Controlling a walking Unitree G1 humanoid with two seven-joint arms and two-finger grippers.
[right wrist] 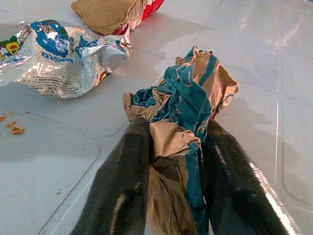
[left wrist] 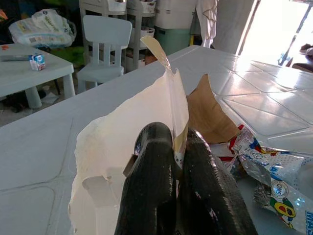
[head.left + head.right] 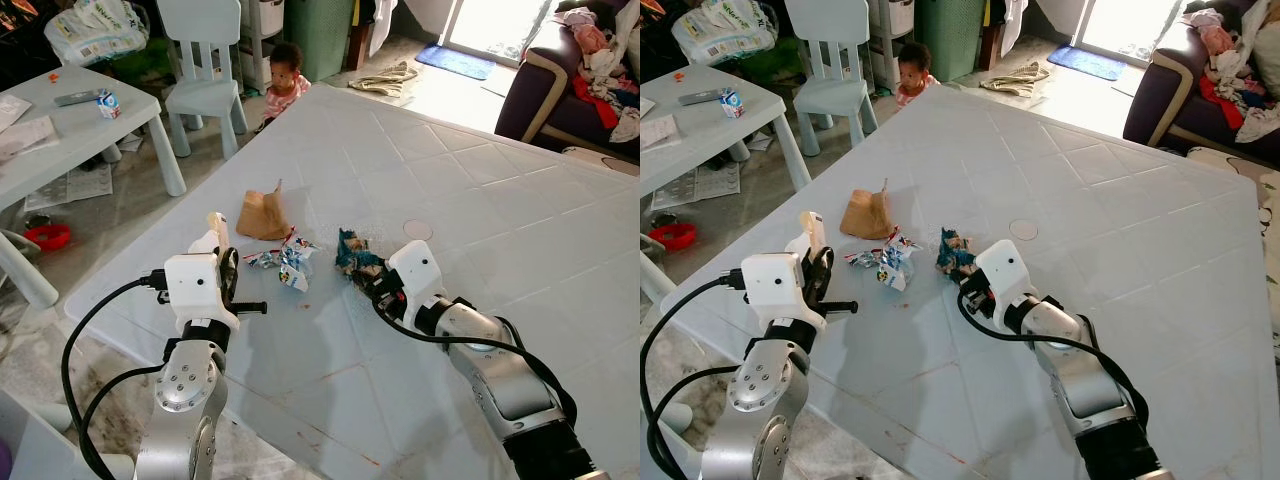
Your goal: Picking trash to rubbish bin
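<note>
**A:** What do I have in each gripper right now?

**B:** On my screen the left gripper (image 2: 178, 147) has its two fingers pressed together on a cream scrap of paper (image 2: 127, 147), which stands up from the pinch above the near left part of the white table (image 3: 480, 190). The right gripper (image 1: 171, 147) is clamped on a crumpled teal and brown wrapper (image 1: 186, 107); that wad sits squeezed between the two black fingers, low over the tabletop near the middle.

**A:** And the rest of the trash?

**B:** Two pieces lie loose on the table between my grippers. A silvery foil snack packet (image 3: 290, 262) with blue and red print lies crumpled just beside the teal wrapper. A torn piece of brown paper (image 3: 262, 215) lies just beyond the packet, touching it at one edge as far as I can see. A few small crumbs (image 1: 14, 128) sit on the surface near the packet.

**A:** Anything around the table I should mind?

**B:** A small child (image 3: 285, 85) is at the far edge of the table. A white plastic chair (image 3: 205, 75) stands beside the child, and a smaller white table (image 3: 90, 125) to my left holds a small carton (image 3: 108, 104). A dark sofa (image 3: 545, 95) piled with clothes is at the far right.
</note>
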